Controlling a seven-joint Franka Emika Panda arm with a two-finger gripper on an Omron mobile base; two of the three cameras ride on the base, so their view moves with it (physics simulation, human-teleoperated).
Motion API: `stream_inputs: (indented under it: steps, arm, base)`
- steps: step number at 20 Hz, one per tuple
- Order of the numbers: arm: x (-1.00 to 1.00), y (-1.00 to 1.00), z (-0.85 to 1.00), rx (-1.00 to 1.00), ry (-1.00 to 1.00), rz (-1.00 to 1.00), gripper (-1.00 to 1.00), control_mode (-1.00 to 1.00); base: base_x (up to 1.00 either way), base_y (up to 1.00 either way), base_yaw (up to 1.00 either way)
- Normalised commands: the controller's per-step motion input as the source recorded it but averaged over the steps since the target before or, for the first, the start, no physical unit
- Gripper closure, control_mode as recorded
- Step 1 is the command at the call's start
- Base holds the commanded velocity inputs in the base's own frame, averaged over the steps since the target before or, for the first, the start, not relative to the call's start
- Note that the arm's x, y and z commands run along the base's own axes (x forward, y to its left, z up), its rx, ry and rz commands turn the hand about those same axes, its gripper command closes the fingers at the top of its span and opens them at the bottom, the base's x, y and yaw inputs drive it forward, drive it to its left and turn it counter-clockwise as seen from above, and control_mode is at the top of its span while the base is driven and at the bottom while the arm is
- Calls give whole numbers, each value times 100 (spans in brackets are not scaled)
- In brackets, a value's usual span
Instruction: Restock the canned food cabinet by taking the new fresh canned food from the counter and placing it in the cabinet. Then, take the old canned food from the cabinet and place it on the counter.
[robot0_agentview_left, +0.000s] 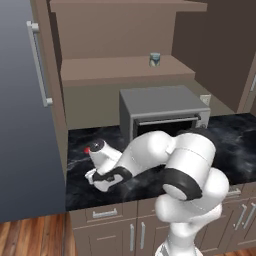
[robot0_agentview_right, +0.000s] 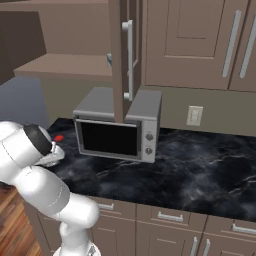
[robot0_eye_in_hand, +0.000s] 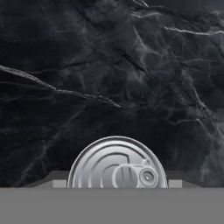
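The old canned food (robot0_eye_in_hand: 117, 168), a flat silver tin with a ringed lid, sits between my fingertips low over the black marble counter (robot0_eye_in_hand: 109, 65). Both pads lie close against its rim. My gripper (robot0_agentview_left: 97, 177) reaches down at the left end of the counter (robot0_agentview_left: 235, 135), in front of the microwave. The new fresh canned food (robot0_agentview_left: 155, 59), a small upright can, stands on the cabinet (robot0_agentview_left: 115, 67) shelf above the microwave. I cannot tell whether the tin rests on the counter.
A grey microwave (robot0_agentview_left: 160, 107) stands at the back of the counter, under the shelf. A tall grey panel with a handle (robot0_agentview_left: 25, 125) borders the left. An open cabinet door (robot0_agentview_right: 120, 60) hangs above the microwave (robot0_agentview_right: 117, 130). Drawers with silver handles run below the counter edge.
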Motion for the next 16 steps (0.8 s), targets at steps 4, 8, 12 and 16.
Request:
stream_inputs:
  steps: [4, 8, 12, 16]
  arm:
    - [-22, 0, 61, 0, -2, -9, -100, -100]
    - [-77, -2, 100, 0, -11, -8, -100, -100]
    - [-100, -17, 100, 1, -23, -2, -100, -100]
    - [-100, -50, 75, 5, -28, 0, -100, -100]
  base:
    - [0, 0, 0]
    - [0, 0, 0]
    - [0, 0, 0]
    - [0, 0, 0]
